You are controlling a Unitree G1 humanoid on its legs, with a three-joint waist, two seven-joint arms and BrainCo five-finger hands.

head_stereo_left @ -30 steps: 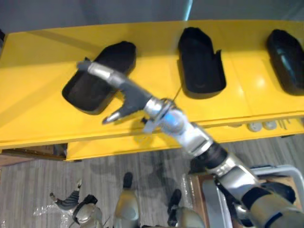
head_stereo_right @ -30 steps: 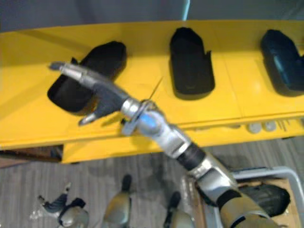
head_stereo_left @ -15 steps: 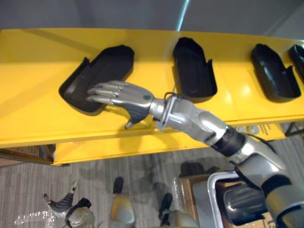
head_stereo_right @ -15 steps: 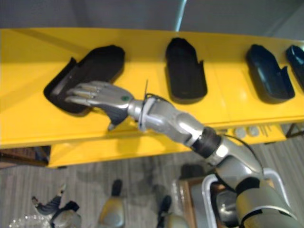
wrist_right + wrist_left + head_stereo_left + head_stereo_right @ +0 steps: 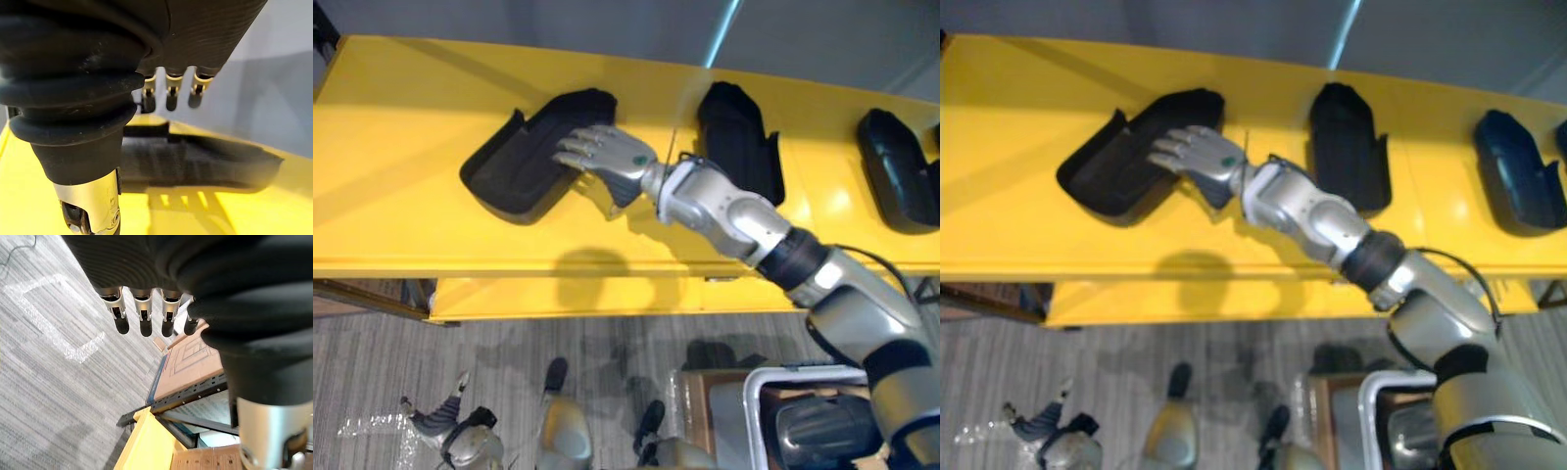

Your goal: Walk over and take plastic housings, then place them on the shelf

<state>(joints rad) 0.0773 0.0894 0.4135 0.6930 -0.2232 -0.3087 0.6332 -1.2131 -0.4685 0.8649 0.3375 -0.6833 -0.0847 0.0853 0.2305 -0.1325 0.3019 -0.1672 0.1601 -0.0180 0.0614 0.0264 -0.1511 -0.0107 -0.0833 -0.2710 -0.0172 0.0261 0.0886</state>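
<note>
Four black plastic housings lie open side up on the yellow shelf (image 5: 401,220): a left one (image 5: 514,166), a middle one (image 5: 739,147), a right one (image 5: 901,181) and one just showing at the right edge. My right hand (image 5: 607,157) reaches in over the left housing, palm down. It is open, its straight fingers hovering above the housing's right rim and its thumb hanging over the shelf beside it. The right wrist view looks past the fingers (image 5: 168,90) at that housing (image 5: 195,161). My left hand (image 5: 440,426) hangs low by the floor, open and holding nothing, its fingers (image 5: 142,318) relaxed.
A grey crate (image 5: 754,392) at the lower right holds another black housing (image 5: 822,436). A lower yellow shelf edge (image 5: 568,294) juts out under the top one. Brown cardboard boxes (image 5: 190,362) stand on the grey floor.
The camera has shifted. My right hand turned palm down over the left housing, then slid from its near left end to its right rim. The housings have not moved.
</note>
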